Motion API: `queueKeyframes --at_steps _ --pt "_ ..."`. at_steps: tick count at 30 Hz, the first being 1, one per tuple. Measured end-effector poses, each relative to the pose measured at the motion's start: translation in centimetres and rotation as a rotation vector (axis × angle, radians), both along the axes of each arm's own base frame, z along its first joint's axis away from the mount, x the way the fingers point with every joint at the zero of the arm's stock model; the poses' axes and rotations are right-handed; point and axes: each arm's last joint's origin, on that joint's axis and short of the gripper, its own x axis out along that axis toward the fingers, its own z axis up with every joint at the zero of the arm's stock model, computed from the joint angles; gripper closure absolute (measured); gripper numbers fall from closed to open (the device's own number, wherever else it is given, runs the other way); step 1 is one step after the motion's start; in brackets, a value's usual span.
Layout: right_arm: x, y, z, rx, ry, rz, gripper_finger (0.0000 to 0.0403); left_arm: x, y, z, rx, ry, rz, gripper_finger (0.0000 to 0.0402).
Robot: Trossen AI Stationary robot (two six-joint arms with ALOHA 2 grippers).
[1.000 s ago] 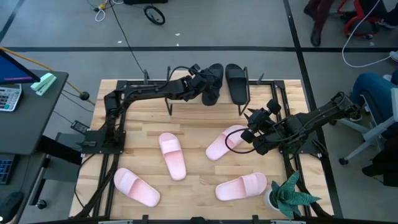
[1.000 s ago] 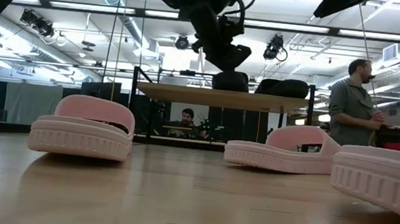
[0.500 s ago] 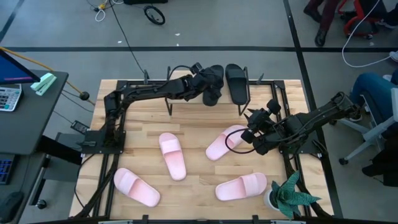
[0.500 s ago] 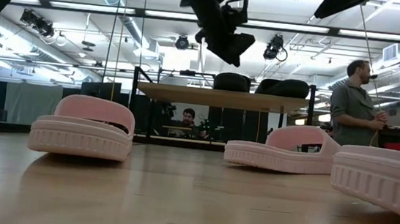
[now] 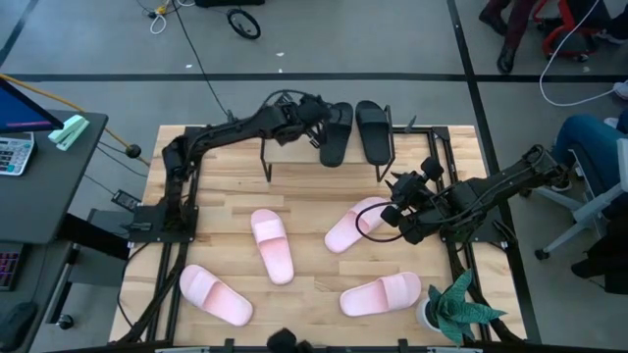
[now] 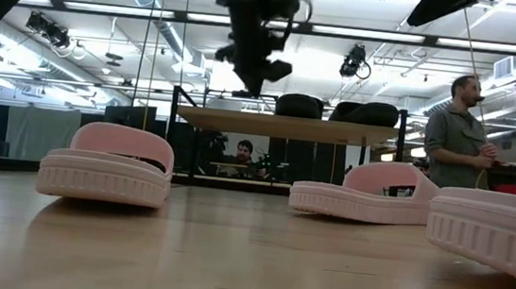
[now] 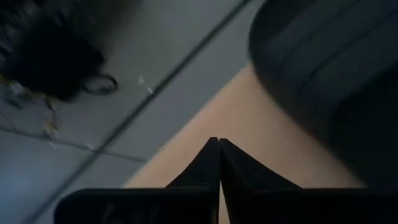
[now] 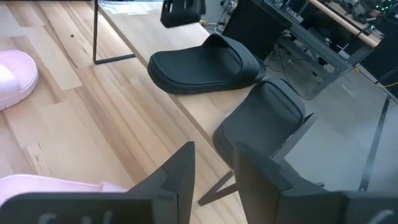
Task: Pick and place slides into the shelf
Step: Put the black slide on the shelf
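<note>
Two black slides (image 5: 337, 137) (image 5: 374, 132) lie sole-down, side by side, on the shelf (image 5: 294, 147) at the table's far edge. The low view shows them (image 6: 298, 104) (image 6: 367, 112) on its top board (image 6: 288, 127). Several pink slides lie sole-down on the table: (image 5: 272, 245), (image 5: 214, 294), (image 5: 355, 224), (image 5: 381, 294). My left gripper (image 5: 316, 110) (image 6: 263, 69) hangs shut above the shelf, left of the nearer black slide (image 7: 336, 56). My right gripper (image 5: 394, 204) (image 8: 214, 165) is open, high above one pink slide's end (image 8: 62, 183).
A potted plant (image 5: 453, 309) stands at the table's near right corner. A black metal frame (image 5: 432, 147) runs along the table's sides. Bare wood lies between the pink slides. A person (image 6: 459, 126) stands beyond the table's far edge.
My left gripper has drawn away from the left black slide on the shelf and moved toward the table's left. That slide stays on the shelf's top board. The right arm has kept still.
</note>
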Motion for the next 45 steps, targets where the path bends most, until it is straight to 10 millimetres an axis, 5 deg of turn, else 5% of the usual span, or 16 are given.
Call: queueKeyframes --at_steps 11,34,45 --pt "0.0 0.0 0.0 0.0 0.0 0.0 0.0288 -0.1 1.6 -2.8 -0.1 -0.085 -0.057 0.0397" --pt "0.0 0.0 0.0 0.0 0.001 0.0 0.0288 1.9 0.7 -1.8 -0.184 -0.307 -0.297 0.0396" --pt "0.0 0.0 0.0 0.002 -0.001 -0.001 0.0289 1.2 1.1 -2.1 -0.189 -0.225 -0.32 0.0383"
